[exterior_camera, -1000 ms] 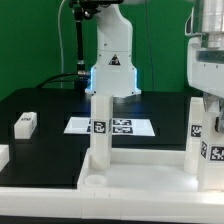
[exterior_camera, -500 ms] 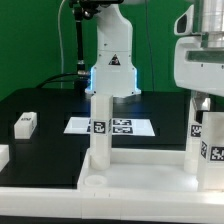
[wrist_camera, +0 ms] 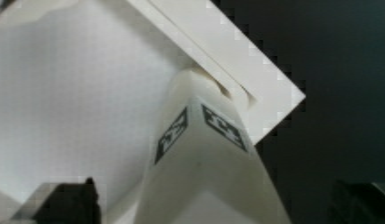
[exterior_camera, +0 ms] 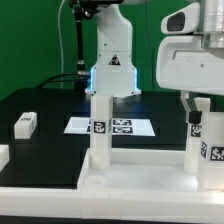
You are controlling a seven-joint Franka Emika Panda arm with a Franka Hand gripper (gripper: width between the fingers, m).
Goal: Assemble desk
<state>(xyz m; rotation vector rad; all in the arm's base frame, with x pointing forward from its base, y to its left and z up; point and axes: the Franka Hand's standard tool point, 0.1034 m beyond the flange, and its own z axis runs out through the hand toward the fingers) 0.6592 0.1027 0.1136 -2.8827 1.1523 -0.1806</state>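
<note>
The desk's white rimmed panel [exterior_camera: 140, 168] lies at the front of the black table. Three white tagged legs stand upright in its corner sockets: one toward the exterior view's left [exterior_camera: 100, 130], and a rear one [exterior_camera: 196, 132] and a front one [exterior_camera: 214, 152] at the right. My gripper [exterior_camera: 196, 106] hangs directly over the front right leg, open. In the wrist view that leg [wrist_camera: 210, 150] rises between my two dark fingers [wrist_camera: 68, 200], which stand apart from its sides. The panel [wrist_camera: 82, 100] fills the space behind it. Nothing is held.
A loose white leg [exterior_camera: 26, 123] lies on the table at the exterior view's left, and another white part [exterior_camera: 3, 155] sits at the left edge. The marker board [exterior_camera: 125, 127] lies behind the panel, in front of the robot base [exterior_camera: 110, 65].
My gripper has opened and let go of the front right leg, staying at the same height. The leg stays upright in its socket.
</note>
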